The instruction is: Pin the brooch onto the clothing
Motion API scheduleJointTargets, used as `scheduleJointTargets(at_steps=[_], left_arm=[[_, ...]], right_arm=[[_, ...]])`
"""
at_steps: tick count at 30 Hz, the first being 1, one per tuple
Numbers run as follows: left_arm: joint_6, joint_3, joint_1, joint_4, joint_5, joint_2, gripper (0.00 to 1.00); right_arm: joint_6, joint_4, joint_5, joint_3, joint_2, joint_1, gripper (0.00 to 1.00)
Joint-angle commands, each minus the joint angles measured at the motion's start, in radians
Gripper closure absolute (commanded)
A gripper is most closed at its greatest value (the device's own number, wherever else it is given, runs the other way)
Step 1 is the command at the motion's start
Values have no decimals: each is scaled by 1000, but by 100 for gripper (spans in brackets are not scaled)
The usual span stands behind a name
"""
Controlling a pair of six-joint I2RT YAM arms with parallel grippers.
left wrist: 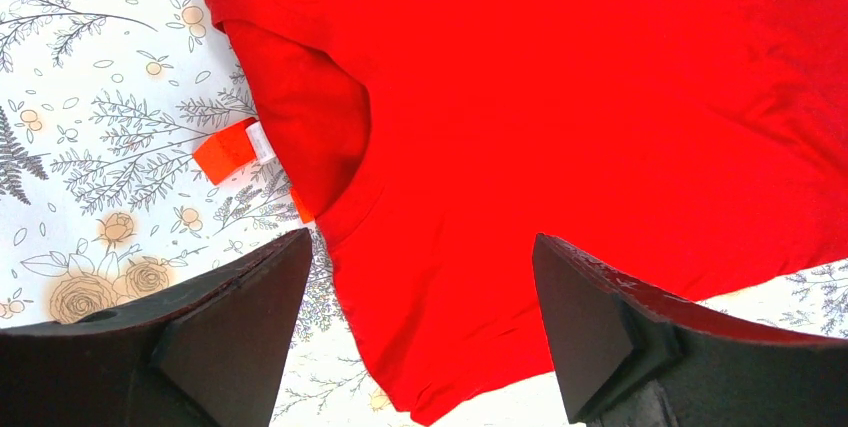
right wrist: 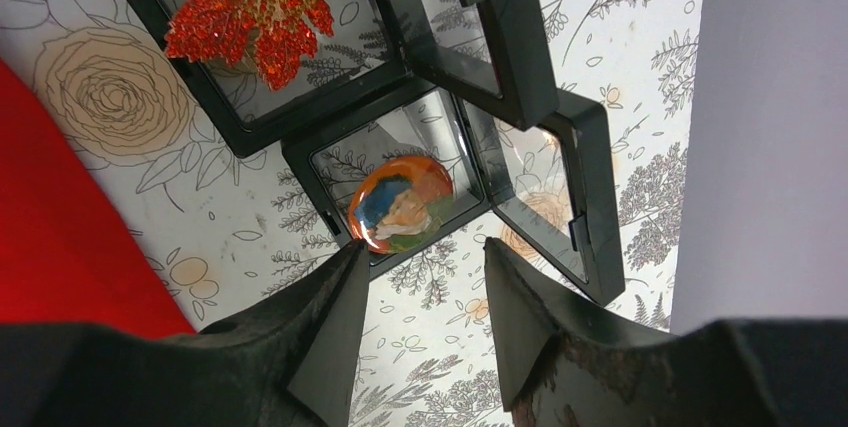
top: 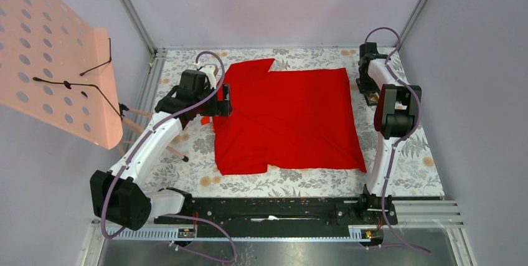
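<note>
One label (left wrist: 232, 150) beside the red shirt (left wrist: 600, 97) is showing nothing legible; left gripper (left wrist: 420, 242) is gaping wide, right gripper (right wrist: 425, 247) half-open near round brooch (right wrist: 402, 202).

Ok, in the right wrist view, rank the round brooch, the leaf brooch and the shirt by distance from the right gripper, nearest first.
1. Round brooch, just ahead of the right gripper.
2. Leaf brooch, farther ahead at upper left, and shirt, off to the far left: too close to call.
</note>
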Motion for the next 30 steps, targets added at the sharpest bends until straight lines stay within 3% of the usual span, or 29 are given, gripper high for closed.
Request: scheduleJointTargets(at_steps=[1, 30], left_arm=[[3, -5, 2, 55, 15, -23, 11], [8, -11, 2, 54, 7, -32, 10]], right_arm=[[-26, -31, 21, 62, 15, -3, 47], [-51, -253, -22, 321, 208, 2, 45]])
